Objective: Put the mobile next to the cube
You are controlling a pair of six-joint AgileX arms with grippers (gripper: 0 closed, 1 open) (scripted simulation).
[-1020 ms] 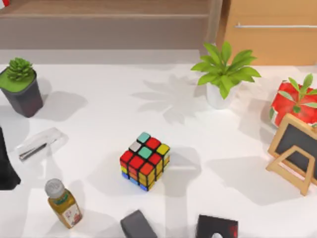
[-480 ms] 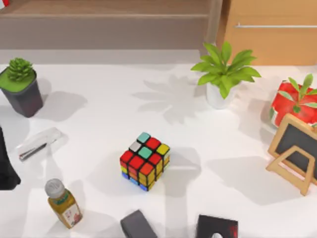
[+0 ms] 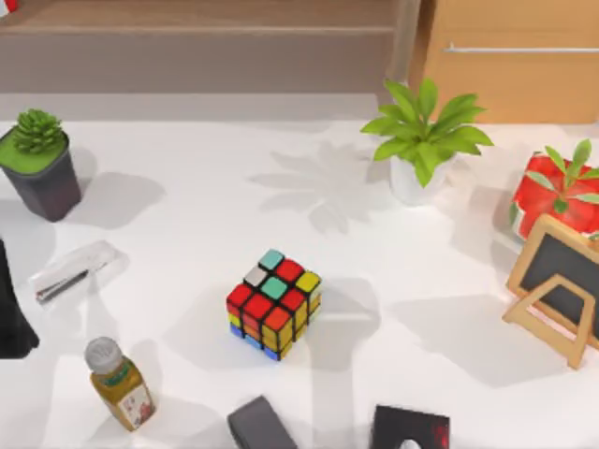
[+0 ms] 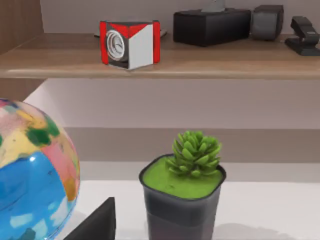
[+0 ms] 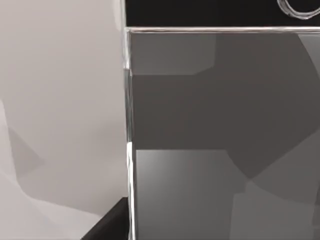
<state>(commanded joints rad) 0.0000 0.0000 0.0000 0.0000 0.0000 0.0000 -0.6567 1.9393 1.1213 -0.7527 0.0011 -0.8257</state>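
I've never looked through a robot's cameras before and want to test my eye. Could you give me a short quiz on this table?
1. True or false: the cube touches the bottle.
2. Which plant stands at the top view's left side? A) succulent in a dark pot B) leafy plant in a white pot C) plant in a red pot
3. Fill in: the right wrist view looks closely at the glossy grey screen of the ____.

Key: 1 false, they stand well apart. 2 A. 3 mobile.
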